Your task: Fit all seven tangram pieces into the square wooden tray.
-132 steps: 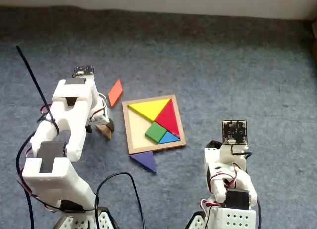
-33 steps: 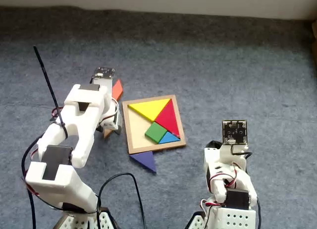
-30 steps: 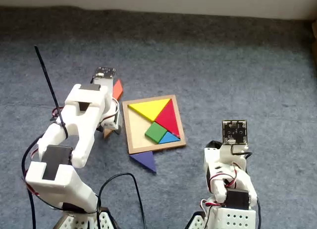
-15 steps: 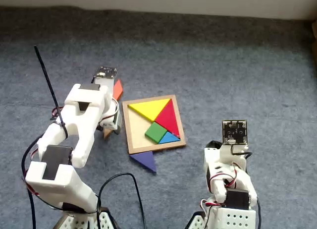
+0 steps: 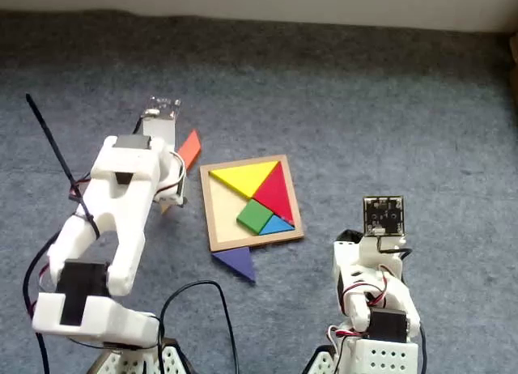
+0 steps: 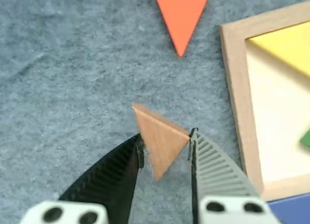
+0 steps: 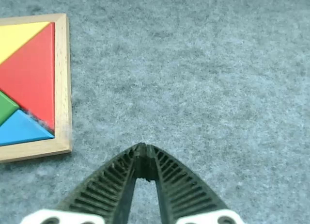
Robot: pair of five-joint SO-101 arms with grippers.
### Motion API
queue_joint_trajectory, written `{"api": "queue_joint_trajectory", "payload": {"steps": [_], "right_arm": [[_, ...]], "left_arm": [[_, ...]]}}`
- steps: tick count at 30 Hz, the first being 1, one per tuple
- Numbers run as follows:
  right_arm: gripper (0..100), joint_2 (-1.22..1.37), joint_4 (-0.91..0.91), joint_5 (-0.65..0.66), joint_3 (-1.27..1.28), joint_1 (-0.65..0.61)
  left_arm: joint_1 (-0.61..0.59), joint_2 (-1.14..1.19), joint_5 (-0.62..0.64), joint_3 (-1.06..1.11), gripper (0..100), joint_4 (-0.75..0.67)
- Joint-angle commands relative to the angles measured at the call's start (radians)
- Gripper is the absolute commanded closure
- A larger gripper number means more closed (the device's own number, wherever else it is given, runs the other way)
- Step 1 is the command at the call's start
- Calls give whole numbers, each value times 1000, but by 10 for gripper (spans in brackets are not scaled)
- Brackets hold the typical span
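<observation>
Left jaws: clamped on the small brown triangle, one finger on each side, its point sticking out past the tips. The orange piece lies on the grey bench ahead of the tips, apart from the triangle. The square wooden tray sits just beside the grey finger. It holds the yellow triangle, red triangle, green square and blue triangle. The strip nearest these jaws is bare. The purple piece is outside, just beside the tray's arm-facing edge.

Right jaws: closed on nothing, tips together over the bench. The tray is ahead, off to one side, apart.
</observation>
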Motion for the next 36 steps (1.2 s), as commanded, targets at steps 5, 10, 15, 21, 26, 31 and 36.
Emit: {"api": "queue_joint_trajectory", "payload": {"steps": [5, 10, 15, 21, 26, 31, 36], "right_arm": [[990, 7, 10, -3, 148, 13], [990, 7, 10, -3, 148, 13], [990, 7, 10, -3, 148, 13], [990, 7, 10, -3, 148, 13], [990, 7, 10, -3, 148, 13], [990, 7, 10, -3, 148, 13], [990, 7, 10, -3, 148, 13]], "left_arm": [[179, -157, -72, 51, 866, -20], [271, -110, -72, 41, 866, -66], [334, -8, -64, -41, 866, -83], [360, 143, 61, -156, 854, -78], [363, 185, 163, -188, 807, -78], [355, 183, 199, -188, 768, -77], [355, 171, 232, -191, 736, -52]]}}
